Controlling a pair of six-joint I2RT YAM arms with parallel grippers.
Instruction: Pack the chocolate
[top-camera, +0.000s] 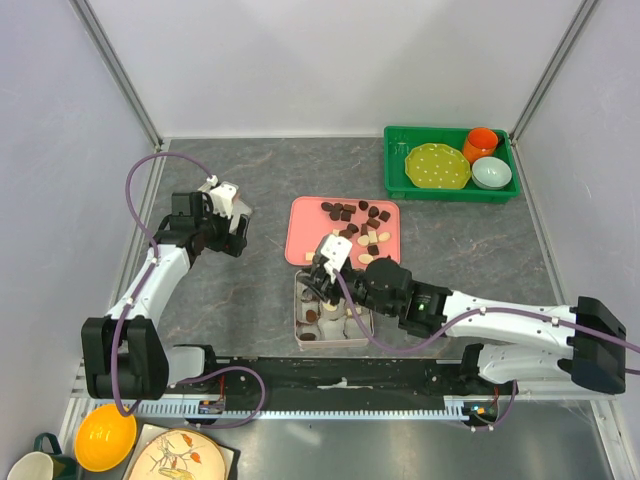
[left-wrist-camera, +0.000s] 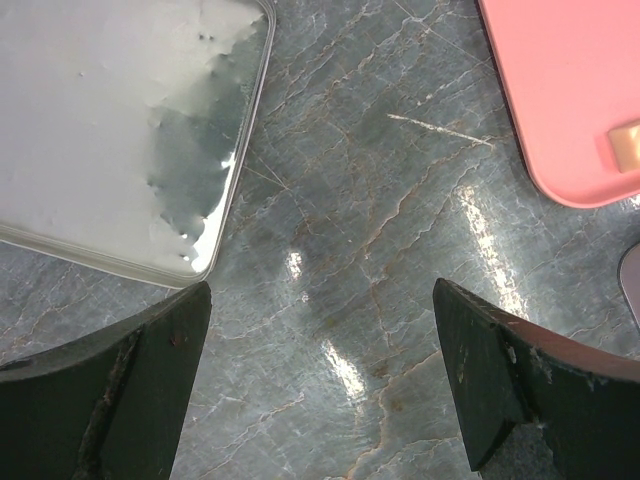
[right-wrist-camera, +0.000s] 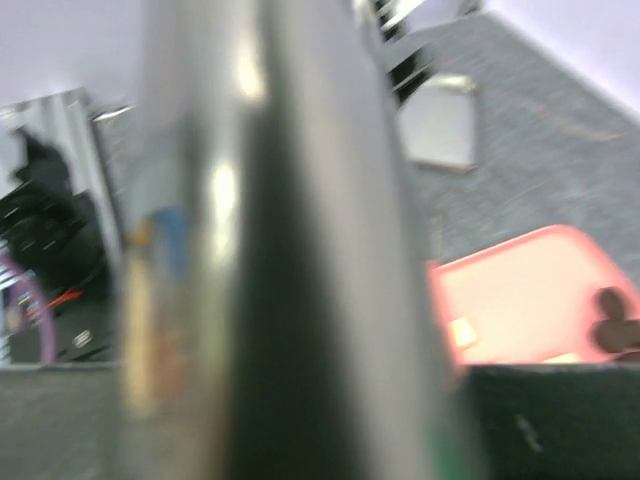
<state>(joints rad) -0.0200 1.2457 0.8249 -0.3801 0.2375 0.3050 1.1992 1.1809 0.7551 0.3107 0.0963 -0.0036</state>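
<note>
Several dark brown and cream chocolate pieces (top-camera: 355, 222) lie on a pink tray (top-camera: 310, 215). A few more sit among white paper cups in an open metal tin (top-camera: 300, 318) just in front of the tray. My right gripper (top-camera: 322, 285) hangs over the tin's far left rim. In the right wrist view a blurred metal object (right-wrist-camera: 290, 250) fills the middle of the frame, with the jaws showing on both sides. My left gripper (left-wrist-camera: 320, 385) is open and empty, low over bare table, in front of the tin's silver lid (left-wrist-camera: 110, 130). The pink tray's corner (left-wrist-camera: 570, 100) shows in the left wrist view with one cream piece (left-wrist-camera: 625, 145).
A green bin (top-camera: 400, 180) at the back right holds a yellow-green plate (top-camera: 437, 166), an orange cup (top-camera: 481, 144) and a pale bowl (top-camera: 491, 173). A yellow bowl (top-camera: 105, 437), a mug and a patterned plate sit below the table's near edge. Grey walls enclose the table.
</note>
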